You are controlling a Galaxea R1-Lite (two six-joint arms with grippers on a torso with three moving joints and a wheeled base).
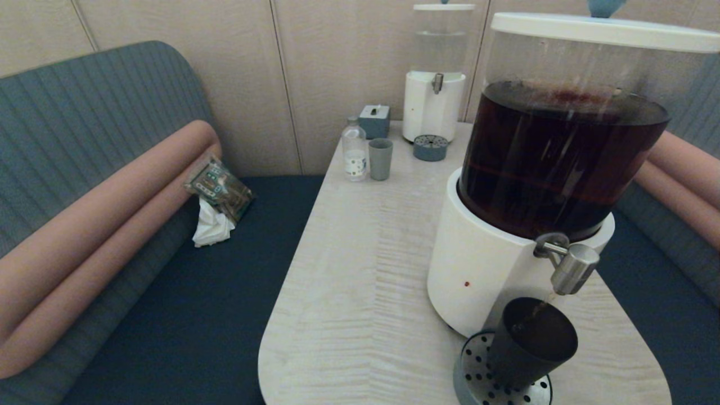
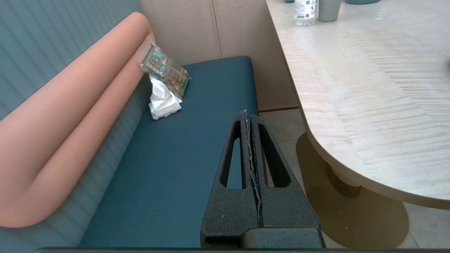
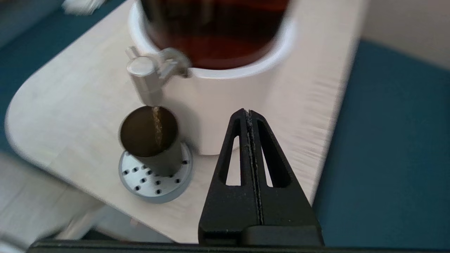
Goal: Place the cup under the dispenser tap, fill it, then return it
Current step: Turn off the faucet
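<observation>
The black cup stands on the round perforated drip tray right under the brushed-steel dispenser tap. A thin brown stream runs from the tap into the cup, which holds dark liquid. My right gripper is shut and empty, hovering beside the dispenser's white base, clear of the cup. My left gripper is shut, parked over the blue bench seat off the table's left side. Neither gripper shows in the head view.
A grey-blue tumbler, a small clear bottle, a grey box and a second clear-liquid dispenser with its drip tray stand at the table's far end. A packet and tissue lie on the left bench.
</observation>
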